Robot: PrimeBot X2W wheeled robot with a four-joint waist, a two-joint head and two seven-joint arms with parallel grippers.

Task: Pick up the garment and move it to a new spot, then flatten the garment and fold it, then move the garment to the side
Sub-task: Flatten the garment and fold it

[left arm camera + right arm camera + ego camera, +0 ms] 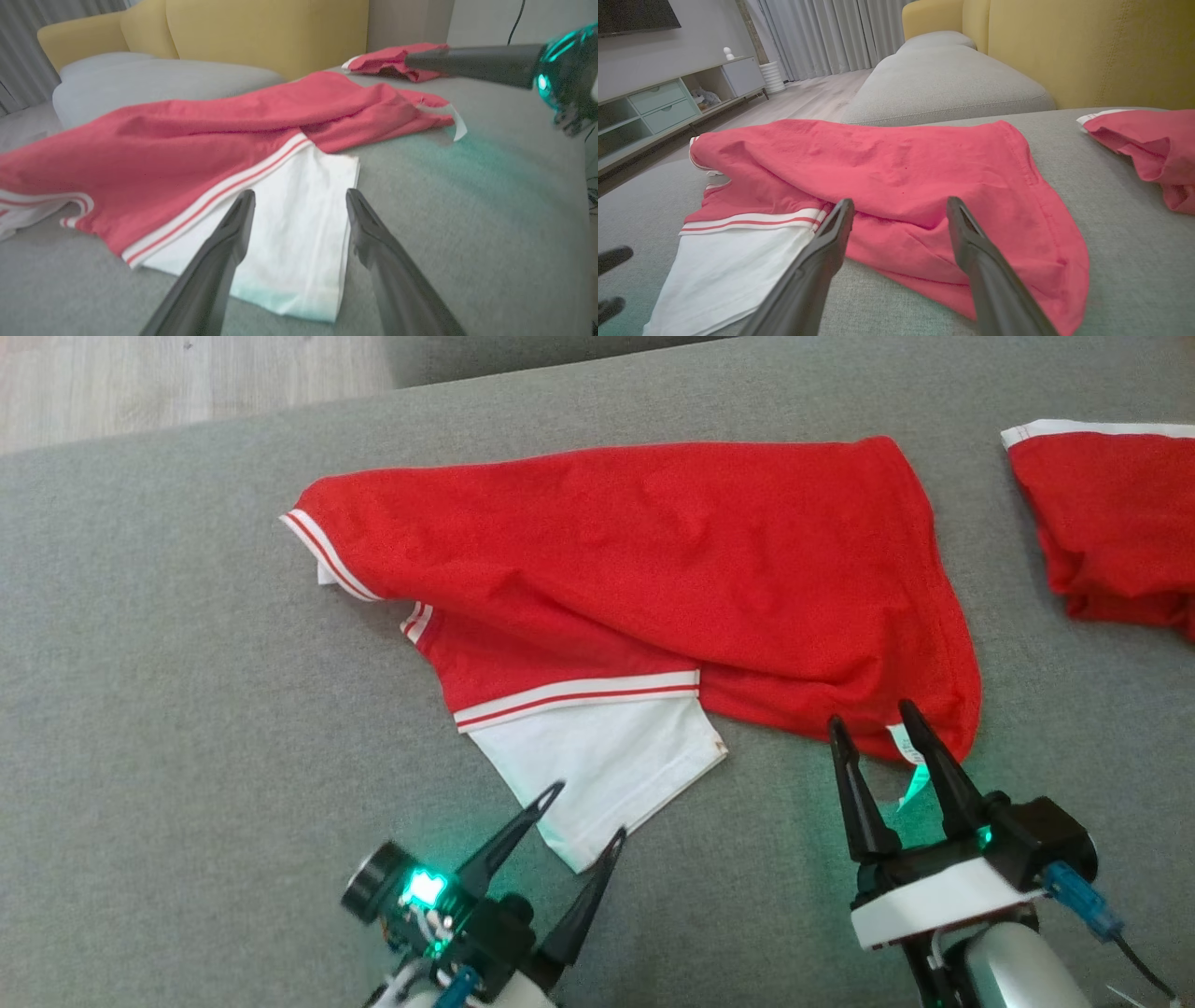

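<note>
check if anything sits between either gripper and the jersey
Nothing visible does. The left gripper, open, points at the white sleeve of the jersey, and the right gripper, open, points at its hem by the label. The other red garment lies apart, at the far right.

The red T-shirt (653, 551) in the middle of the head view is soft, matt knit cloth, lightly creased. Its white sleeve (597, 765) at lower centre looks smoother, and the care label (899, 744) is a thin, smooth strip. The grey sofa cushion (168, 728) beneath is coarse woven fabric. At upper left the floor (140, 383) shows pale wood grain. The left gripper (590, 809) and right gripper (868, 712) have matt dark fingers that look like plastic. At upper right, the second red garment (1111, 513) is the same dull cloth.
</note>
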